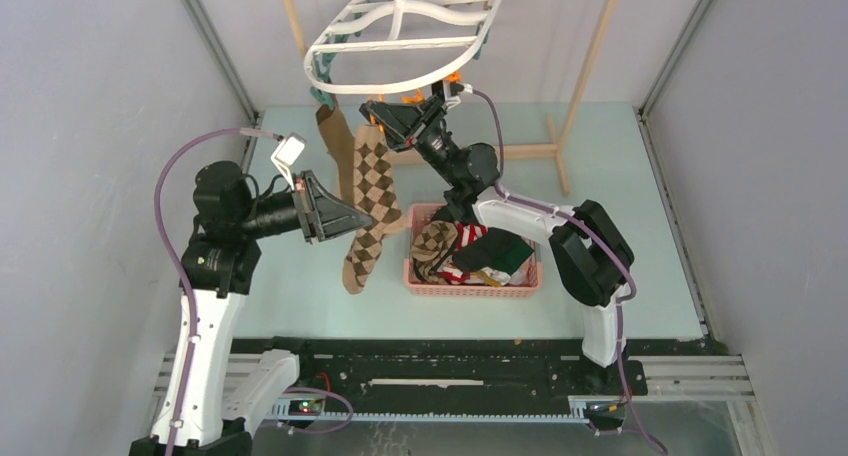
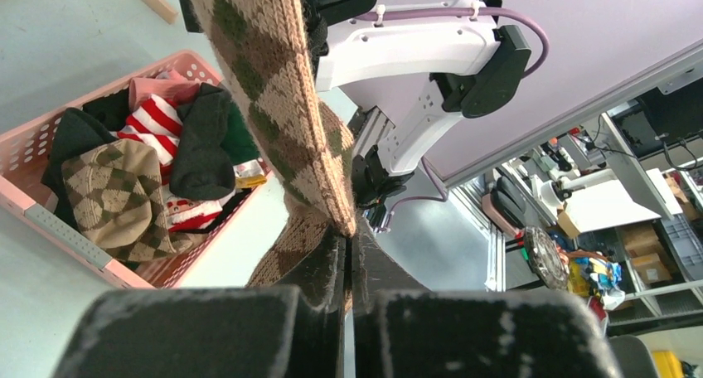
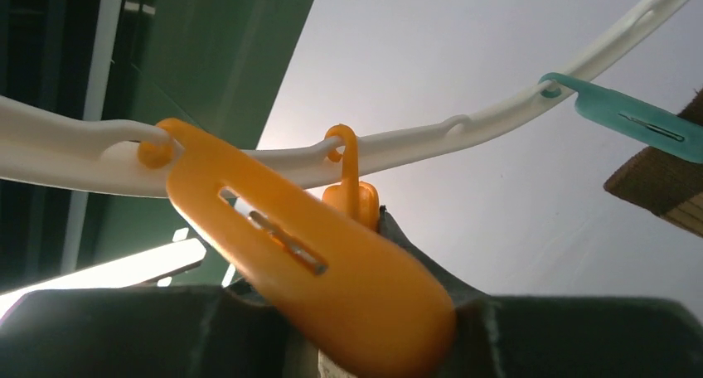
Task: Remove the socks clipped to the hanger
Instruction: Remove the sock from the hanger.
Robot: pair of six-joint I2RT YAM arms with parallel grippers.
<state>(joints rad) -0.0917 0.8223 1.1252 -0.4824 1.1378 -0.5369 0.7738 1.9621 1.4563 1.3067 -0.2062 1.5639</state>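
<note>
L fingers are shut tight on the argyle sock abt mid-length; R fingers sit either side of an orange clip, but whether they squeeze it yet can't be told; a basket w/ loose socks lies under the R arm; the argyle sock hangs by its top from the near rim of the hanger, w/ a brown sock clipped just beside it.

Risks: if L pulls before the clip opens, the sock prob. stretches or slips out of the pinch, and the hanger likely tilts and swings away from R; two orange clips hang side by side, so R may press the wrong one; the sock hangs left of the basket, so dropped here it could miss.

Views: R wrist cam alone shows the clip hooks on the rim and a teal clip, but only bits of the socks; top cam alone gives the whole layout, yet hides the clip btw the R fingers; L wrist cam alone proves the pinch.
</note>
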